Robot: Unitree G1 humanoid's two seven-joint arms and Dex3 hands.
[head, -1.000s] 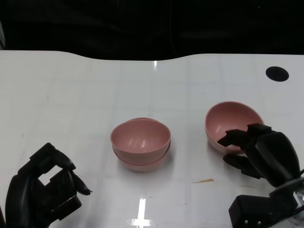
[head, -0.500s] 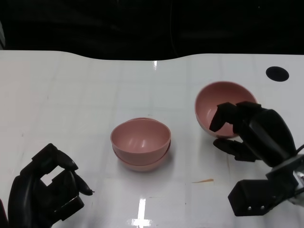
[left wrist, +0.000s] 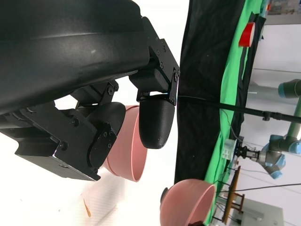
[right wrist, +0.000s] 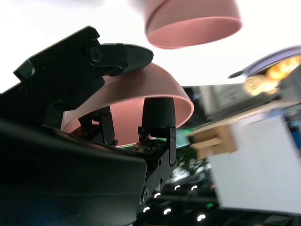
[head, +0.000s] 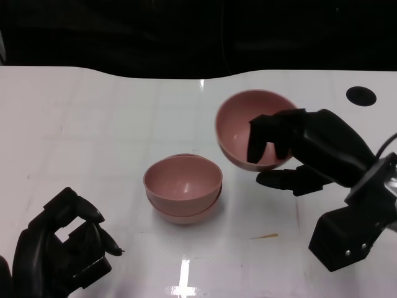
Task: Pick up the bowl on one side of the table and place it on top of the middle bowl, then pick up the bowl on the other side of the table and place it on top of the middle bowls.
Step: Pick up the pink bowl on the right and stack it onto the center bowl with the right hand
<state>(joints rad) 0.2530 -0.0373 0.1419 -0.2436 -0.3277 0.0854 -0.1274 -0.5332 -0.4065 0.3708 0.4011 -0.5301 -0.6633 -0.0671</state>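
My right hand (head: 296, 156) grips a pink bowl (head: 245, 127) by its rim and holds it in the air, tilted toward the left, up and to the right of the middle stack. The right wrist view shows the same held bowl (right wrist: 141, 92) with fingers (right wrist: 158, 117) inside it and a thumb on its outside. Two pink bowls nested together (head: 183, 187) stand at the table's middle, seen too as the stack (right wrist: 193, 21) and as the stack (left wrist: 126, 146). My left hand (head: 59, 254) lies at the near left with its fingers curled in, holding nothing.
The white table (head: 93, 124) ends in a dark back edge. A round black hole (head: 361, 95) sits at the far right. A small orange scrap (head: 265, 236) lies on the table near my right arm.
My right hand has lifted the pink bowl off the table and carried it up and left toward the middle stack. The left hand has stayed put.
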